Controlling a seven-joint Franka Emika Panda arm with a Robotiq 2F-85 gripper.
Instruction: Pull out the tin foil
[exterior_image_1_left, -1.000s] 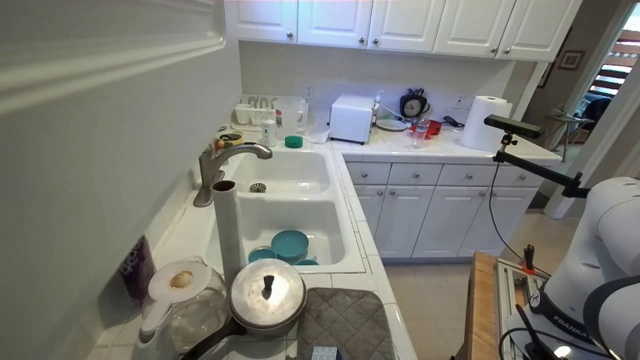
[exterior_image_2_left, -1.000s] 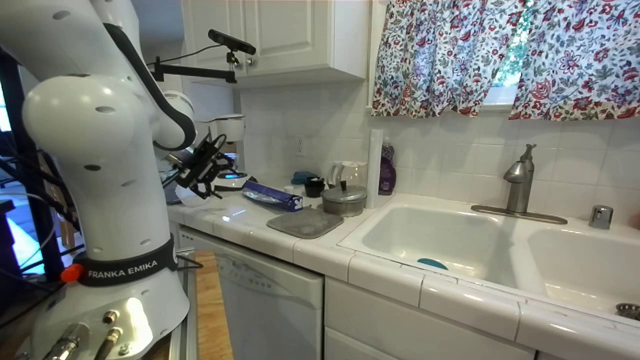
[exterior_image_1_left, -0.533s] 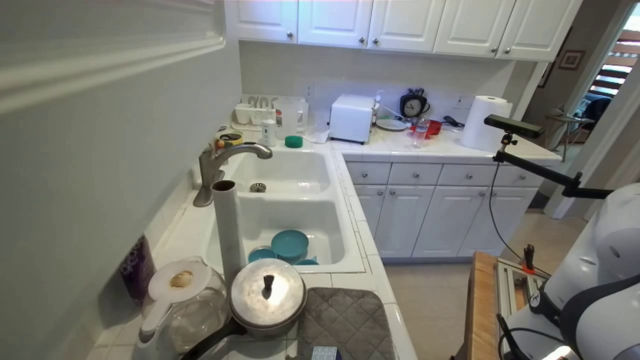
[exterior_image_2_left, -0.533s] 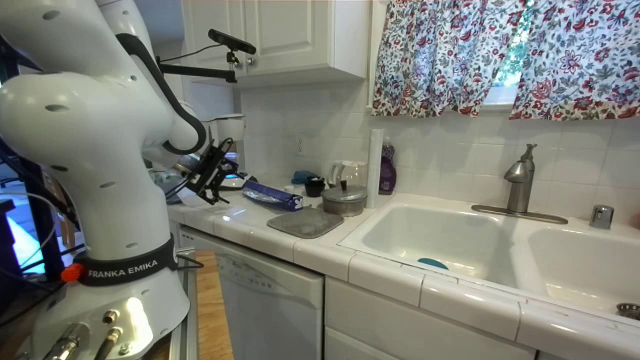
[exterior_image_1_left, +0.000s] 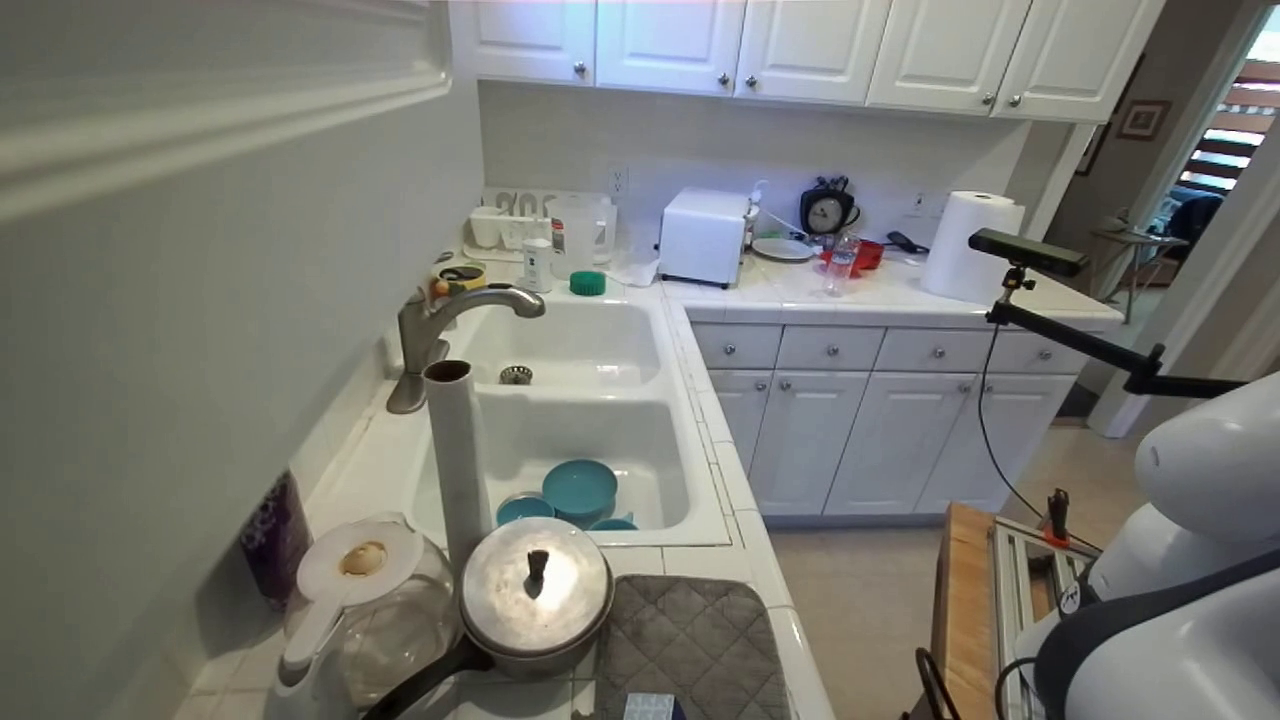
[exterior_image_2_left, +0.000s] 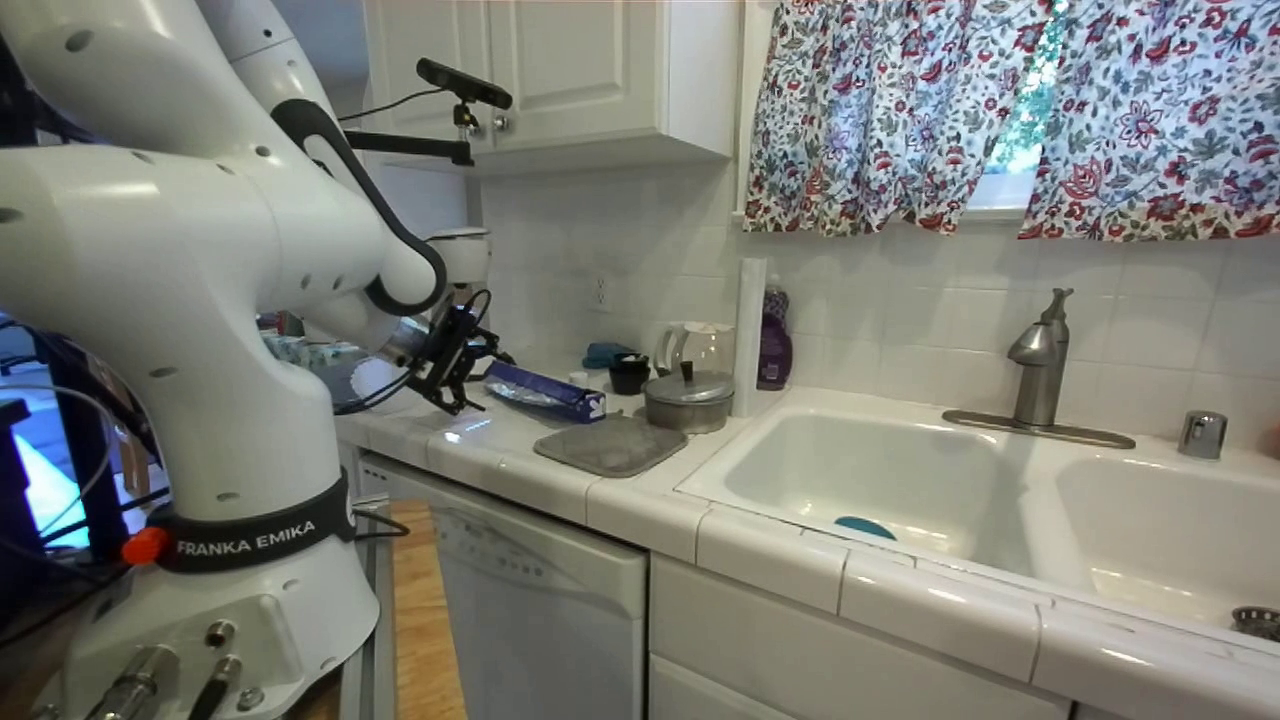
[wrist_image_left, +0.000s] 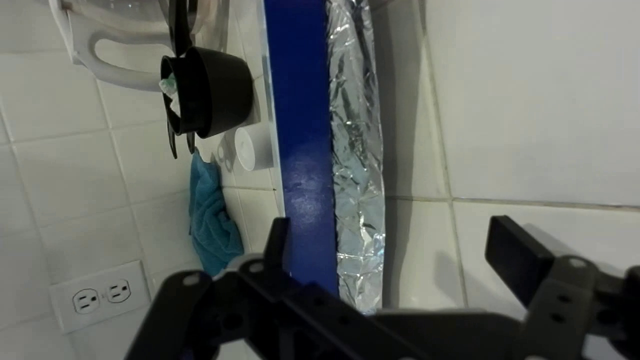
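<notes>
The black two-fingered claw (wrist_image_left: 392, 245) gapes wide near the crumpled silver foil strip (wrist_image_left: 356, 170), and closing off-centre could drag the long blue cardboard box (wrist_image_left: 304, 125) along too!

You have a round, lidded metal saucepan (exterior_image_1_left: 538, 612). Beside it are a grey quilted mat (exterior_image_1_left: 692, 640) and an upright white tube (exterior_image_1_left: 458, 465).

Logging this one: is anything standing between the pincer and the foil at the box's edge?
Nothing visible. In the wrist view, no object shows between the open pincer and the foil. The black cup and teal cloth are across the box, on the side away from the foil.
</notes>
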